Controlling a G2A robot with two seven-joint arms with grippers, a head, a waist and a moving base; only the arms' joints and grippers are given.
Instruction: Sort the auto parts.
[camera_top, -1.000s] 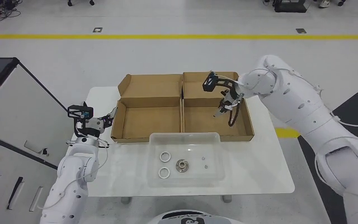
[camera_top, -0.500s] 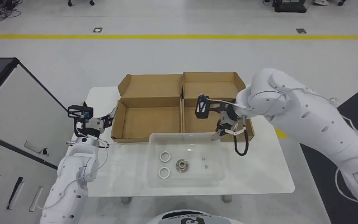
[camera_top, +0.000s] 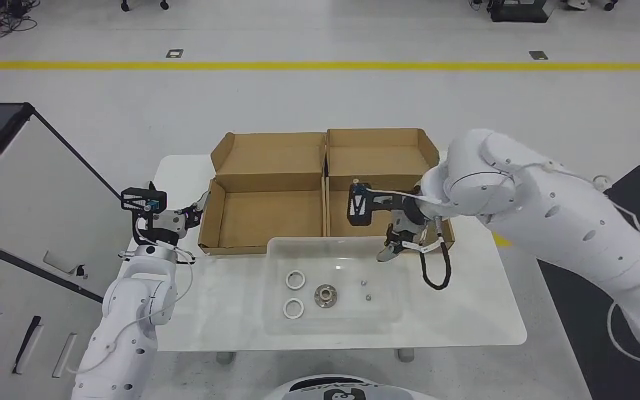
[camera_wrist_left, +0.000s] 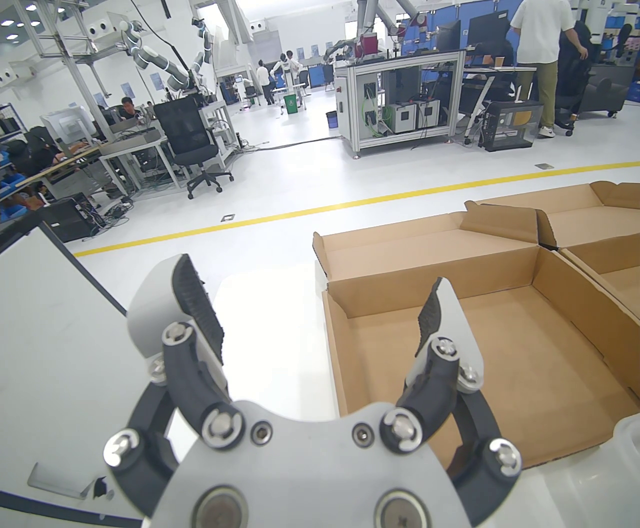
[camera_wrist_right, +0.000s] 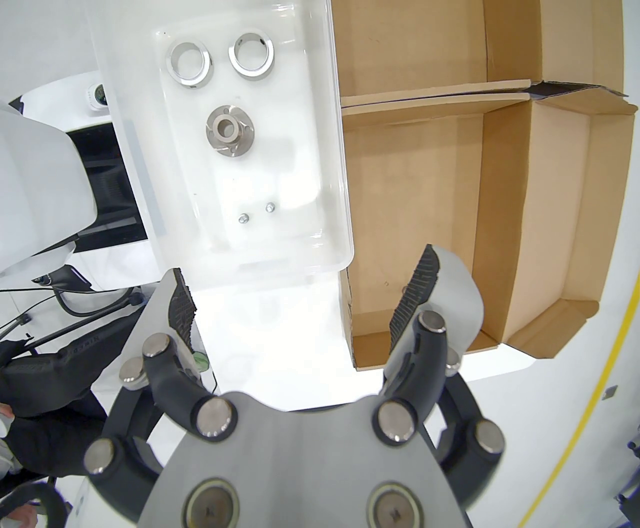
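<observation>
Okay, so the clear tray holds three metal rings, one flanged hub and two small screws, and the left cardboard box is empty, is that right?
Not quite. The clear tray holds two metal rings, not three, as the right wrist view shows. The rest stands: one flanged hub, two small screws, and the left cardboard box empty.

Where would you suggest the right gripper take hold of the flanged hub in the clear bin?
Probably the raised centre collar, coming straight down from above: the flanged hub lies flat on its flange with the collar upward.
</observation>
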